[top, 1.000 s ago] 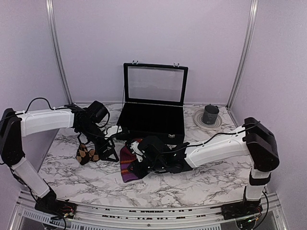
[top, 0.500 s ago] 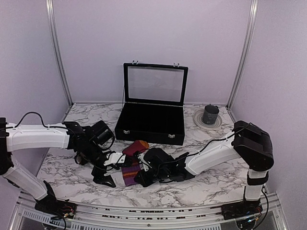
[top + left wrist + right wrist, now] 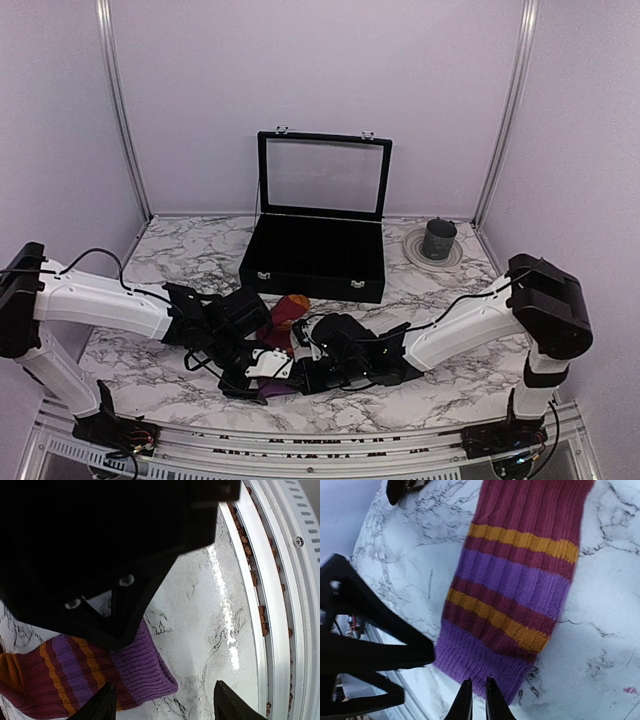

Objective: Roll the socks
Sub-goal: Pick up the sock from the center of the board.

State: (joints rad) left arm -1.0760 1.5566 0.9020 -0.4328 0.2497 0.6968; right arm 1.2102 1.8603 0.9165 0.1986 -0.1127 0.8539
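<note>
The magenta sock [image 3: 283, 318] with orange stripes lies near the table's front, its purple end [image 3: 480, 665] towards the rail. My right gripper [image 3: 479, 701] is shut on that purple hem, its fingers almost together with a thin slit between them. In the top view it sits low at the sock's front end [image 3: 300, 380]. My left gripper [image 3: 167, 707] is open and straddles a corner of the same purple end [image 3: 145, 675] without touching it. The black body of the right gripper fills the upper left of the left wrist view.
An open black case [image 3: 315, 255] with a glass lid stands at the back centre. A dark cup [image 3: 437, 238] rests on a plate [image 3: 415, 255] at the back right. The metal front rail [image 3: 280, 605] runs close beside both grippers.
My left arm swung from the left side to the front, beside the sock's purple end, and its jaws narrowed. My right gripper moved towards the rail and closed on the hem.
</note>
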